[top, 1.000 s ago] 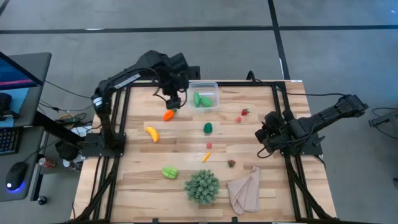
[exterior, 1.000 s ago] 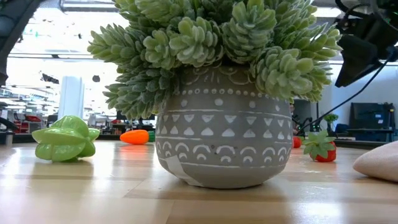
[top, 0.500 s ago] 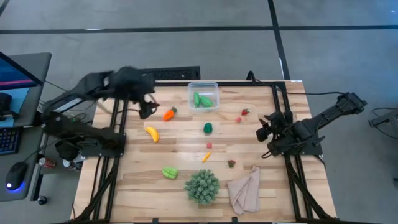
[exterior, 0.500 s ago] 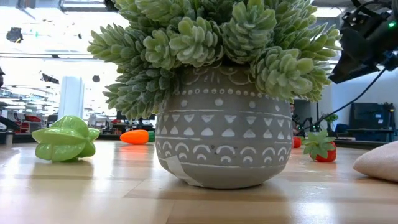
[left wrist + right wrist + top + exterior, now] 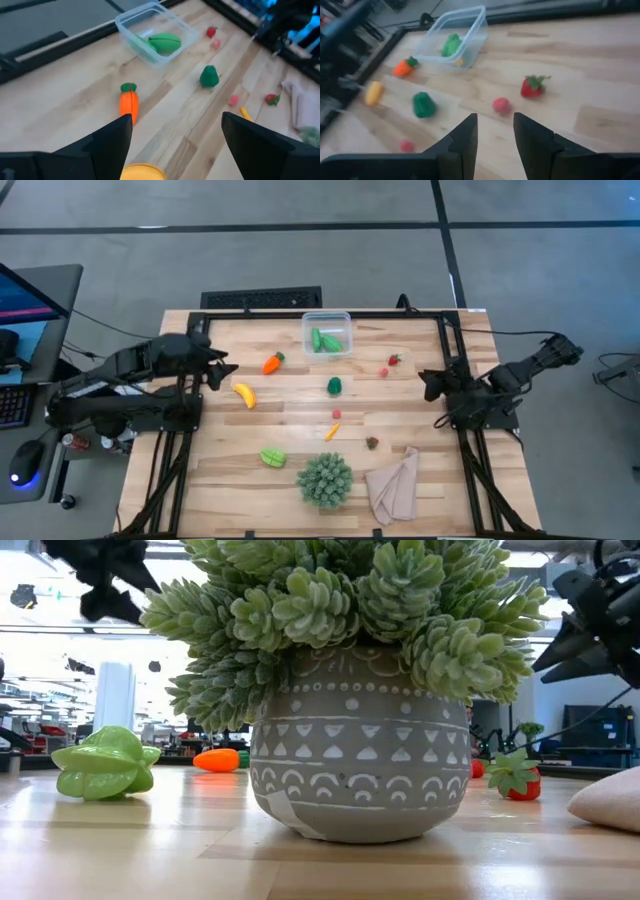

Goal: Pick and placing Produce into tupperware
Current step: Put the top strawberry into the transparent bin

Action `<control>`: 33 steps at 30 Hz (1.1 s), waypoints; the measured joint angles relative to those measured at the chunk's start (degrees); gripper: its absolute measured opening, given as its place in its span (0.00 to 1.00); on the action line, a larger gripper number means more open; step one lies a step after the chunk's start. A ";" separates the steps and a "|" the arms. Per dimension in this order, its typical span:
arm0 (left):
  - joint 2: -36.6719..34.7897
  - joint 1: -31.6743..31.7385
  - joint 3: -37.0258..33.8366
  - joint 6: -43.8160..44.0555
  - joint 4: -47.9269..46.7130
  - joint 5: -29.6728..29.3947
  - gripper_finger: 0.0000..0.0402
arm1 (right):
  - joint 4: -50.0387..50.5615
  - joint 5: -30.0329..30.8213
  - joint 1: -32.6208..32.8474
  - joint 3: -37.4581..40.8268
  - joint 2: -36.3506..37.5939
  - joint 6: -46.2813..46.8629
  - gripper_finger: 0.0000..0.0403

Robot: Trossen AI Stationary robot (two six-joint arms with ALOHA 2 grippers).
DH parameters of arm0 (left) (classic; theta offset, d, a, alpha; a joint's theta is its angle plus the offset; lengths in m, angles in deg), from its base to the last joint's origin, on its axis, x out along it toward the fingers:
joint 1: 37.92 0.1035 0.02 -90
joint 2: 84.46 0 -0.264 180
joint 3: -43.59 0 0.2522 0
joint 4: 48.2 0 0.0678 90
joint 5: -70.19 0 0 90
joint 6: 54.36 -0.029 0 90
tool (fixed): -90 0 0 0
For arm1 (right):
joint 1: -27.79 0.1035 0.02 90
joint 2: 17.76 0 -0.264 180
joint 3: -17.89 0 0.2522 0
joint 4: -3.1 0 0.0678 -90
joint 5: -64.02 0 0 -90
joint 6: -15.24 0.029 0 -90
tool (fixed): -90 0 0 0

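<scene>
The clear tupperware stands near the table's far edge with green pieces inside. On the wood lie an orange carrot, a yellow banana, a dark green pepper, red berries, a small orange piece, a strawberry and a light green starfruit. My left gripper hovers open at the table's left side, just left of the banana and carrot. My right gripper hangs open at the right side, facing the berries. Neither holds anything.
A spiky green plant in a patterned grey pot stands at the near edge, with a beige cloth on its right. In the low view the pot hides most of the table. Black frame rails run along the left, right and far sides.
My left arm has swung away from above the carrot and the tupperware toward the table's left edge, empty. The carrot and the other produce stay where they were. My right arm has shifted a little at the right edge.
</scene>
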 joint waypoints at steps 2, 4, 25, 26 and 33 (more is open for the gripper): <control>-2.63 0.00 -3.45 1.67 2.77 0.02 0.74 | 0.11 -0.88 0.00 0.95 3.64 1.69 0.29; -4.68 0.01 -6.47 2.71 6.30 0.49 0.74 | 0.30 -0.88 -0.20 1.79 7.29 5.36 0.29; -4.48 0.02 -16.49 7.64 20.33 0.66 0.74 | -6.15 -11.51 -22.48 3.34 0.91 -0.13 0.29; -4.41 0.02 -16.49 7.62 20.60 0.66 0.74 | -7.40 -13.76 -24.11 3.34 -0.61 -1.50 0.29; -4.41 0.02 -16.49 7.26 22.31 0.63 0.74 | -21.57 -22.15 -35.26 3.34 -12.51 -13.07 0.29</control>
